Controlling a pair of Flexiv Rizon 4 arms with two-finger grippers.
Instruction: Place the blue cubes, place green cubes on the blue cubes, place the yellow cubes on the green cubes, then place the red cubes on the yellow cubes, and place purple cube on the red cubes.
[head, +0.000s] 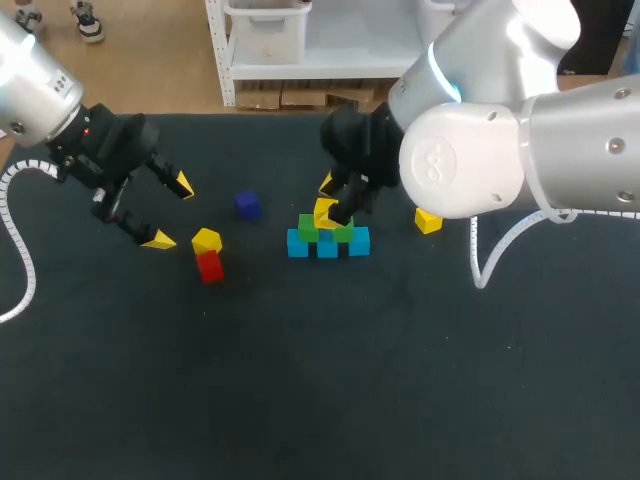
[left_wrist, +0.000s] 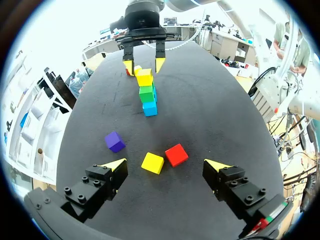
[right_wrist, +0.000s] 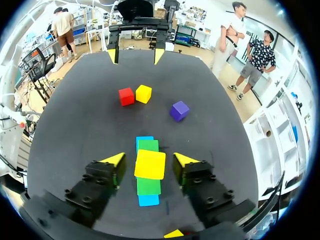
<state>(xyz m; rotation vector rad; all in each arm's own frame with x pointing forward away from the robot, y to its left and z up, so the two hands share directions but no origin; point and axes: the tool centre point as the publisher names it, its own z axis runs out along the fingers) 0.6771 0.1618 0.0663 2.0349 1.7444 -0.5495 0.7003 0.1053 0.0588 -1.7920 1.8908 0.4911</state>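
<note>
Head view: found the left gripper (head: 170, 212) spread wide and empty, hanging just beside a loose yellow cube (head: 206, 240) touching a red cube (head: 210, 266), with the purple cube (head: 247, 205) near them, toward the middle. Saw the blue cubes (head: 328, 245) set in a row mid-table, the green cubes (head: 310, 228) on top, and the right gripper (head: 335, 198) down over that stack. Noted a spare yellow cube (head: 428, 221) near the stack, on the right arm's side.

Left wrist view: confirmed those fingers far apart, gripping nothing, the loose yellow and red cubes lying ahead on the table (left_wrist: 210, 115).

Right wrist view: found a placed yellow cube (right_wrist: 150, 164) between the fingers, resting on the green layer. Made out a slim gap on either side, so reckoned the hold let go, not clamped.

Judged the step in hand as the yellow layer, first cube down. Next: probably lifting straight up without nudging it, then seating a second yellow alongside. Red and purple not yet stacked.
</note>
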